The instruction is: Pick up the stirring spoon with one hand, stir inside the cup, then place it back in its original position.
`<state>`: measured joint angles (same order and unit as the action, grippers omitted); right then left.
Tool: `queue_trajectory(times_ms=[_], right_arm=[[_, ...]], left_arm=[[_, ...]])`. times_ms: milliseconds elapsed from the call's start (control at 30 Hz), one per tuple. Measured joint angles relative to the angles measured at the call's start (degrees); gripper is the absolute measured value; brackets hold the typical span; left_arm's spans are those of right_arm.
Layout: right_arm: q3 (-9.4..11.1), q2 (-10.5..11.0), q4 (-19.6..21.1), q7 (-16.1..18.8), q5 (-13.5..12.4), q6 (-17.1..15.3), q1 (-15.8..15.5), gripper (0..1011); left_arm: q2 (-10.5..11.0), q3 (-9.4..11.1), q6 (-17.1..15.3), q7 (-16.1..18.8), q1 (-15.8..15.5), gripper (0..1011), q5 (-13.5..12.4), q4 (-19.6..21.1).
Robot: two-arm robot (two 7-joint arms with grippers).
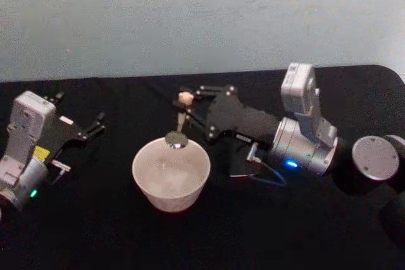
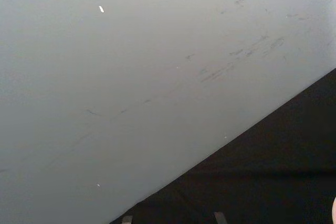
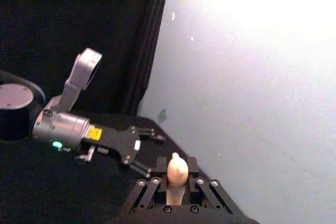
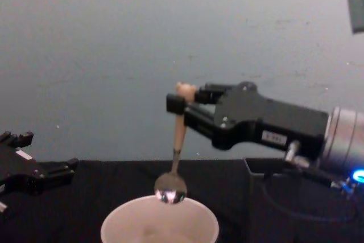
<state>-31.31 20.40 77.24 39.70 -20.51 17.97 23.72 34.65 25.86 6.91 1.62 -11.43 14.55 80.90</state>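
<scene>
Right gripper [image 4: 181, 106] fingers [image 4: 174, 104] are clamped on the stirring spoon [image 4: 178, 140] at 12 o'clock of the cup [image 1: 171, 195], stirring done, taking it back to its place; left gripper [image 1: 97, 124] parked, fingers apart.

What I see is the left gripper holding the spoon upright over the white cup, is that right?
Wrong side. It is the right gripper that holds the spoon upright over the white cup, as the chest view shows.

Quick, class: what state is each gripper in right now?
Left gripper: open, empty, off to the cup's left.
Right gripper: shut on the spoon, holding it upright above the cup.
</scene>
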Motion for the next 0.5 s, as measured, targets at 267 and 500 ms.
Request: queue_trajectory(times_ms=[267,500], right_arm=[[2.41,2.31,4.62,-0.81,-1.36,-0.18,-0.51,214],[5.03,4.96,7.99,-0.86,-3.15,0.02,-1.34,214]], left_arm=[[0.00,0.00,0.00,0.00,0.00,1001,0.00,-0.01],[0.00,0.00,0.00,0.00,0.00,1001,0.00,0.00]])
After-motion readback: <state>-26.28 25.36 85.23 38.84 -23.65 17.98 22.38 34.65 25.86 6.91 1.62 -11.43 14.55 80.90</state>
